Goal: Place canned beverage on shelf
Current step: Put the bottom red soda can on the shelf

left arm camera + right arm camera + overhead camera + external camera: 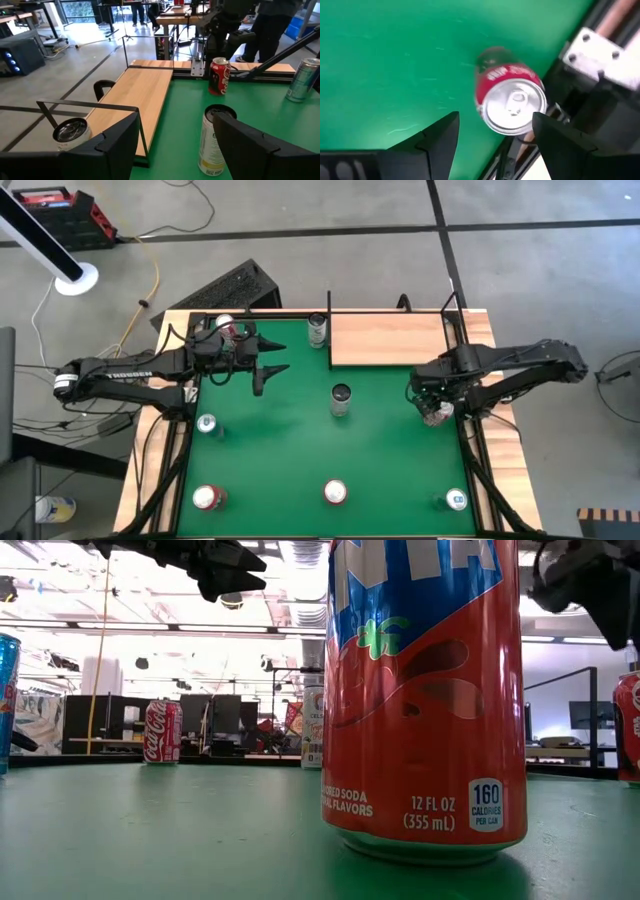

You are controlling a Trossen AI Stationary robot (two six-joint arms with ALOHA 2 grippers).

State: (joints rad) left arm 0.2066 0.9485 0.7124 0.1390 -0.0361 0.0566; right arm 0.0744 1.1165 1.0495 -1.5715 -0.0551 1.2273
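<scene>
The pale wood shelf (388, 340) with thin black rods stands at the table's far right; it also shows in the left wrist view (135, 95). My right gripper (437, 412) is open and hovers over an upright red can (512, 105) at the table's right edge, its fingers on either side above the can's top. My left gripper (268, 360) is open and empty at the far left, pointing toward the shelf. A pale can (341, 400) stands on its base at the table's middle, straight ahead of the left gripper (175, 140). A black-topped can (318, 330) stands against the shelf's left edge.
Other cans stand on the green felt: a red one (225, 327) behind my left gripper, one at the left (207, 423), and three along the near edge (209, 498), (335, 492), (456, 500). The near middle can fills the low view (425, 690). People stand beyond the table.
</scene>
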